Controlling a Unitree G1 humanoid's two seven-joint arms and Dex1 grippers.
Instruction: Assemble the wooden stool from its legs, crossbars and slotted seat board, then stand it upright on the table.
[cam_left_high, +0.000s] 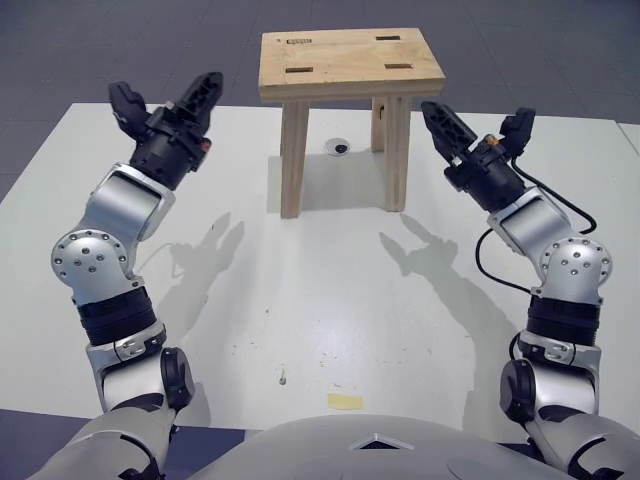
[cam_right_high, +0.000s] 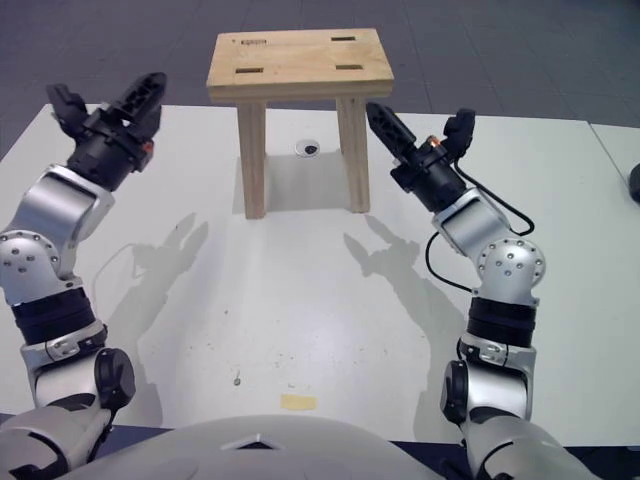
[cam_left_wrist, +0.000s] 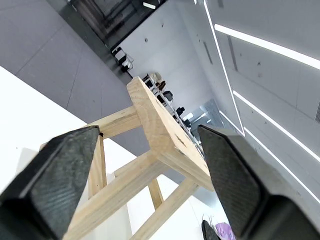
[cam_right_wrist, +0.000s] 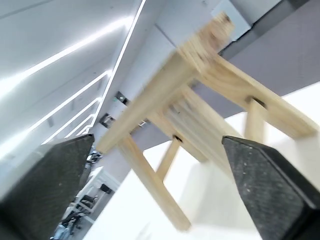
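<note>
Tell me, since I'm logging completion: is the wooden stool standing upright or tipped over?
Upright. The stool rests on its legs on the table, seat board level on top.

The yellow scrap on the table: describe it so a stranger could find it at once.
Take the white table, then its near edge, well in front of the wooden stool. There lies the yellow scrap, flat and rectangular; its one close neighbour, a tiny speck to its left, is grey and much smaller.

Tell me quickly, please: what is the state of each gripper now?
Left gripper: open, holding nothing.
Right gripper: open, holding nothing.
</note>
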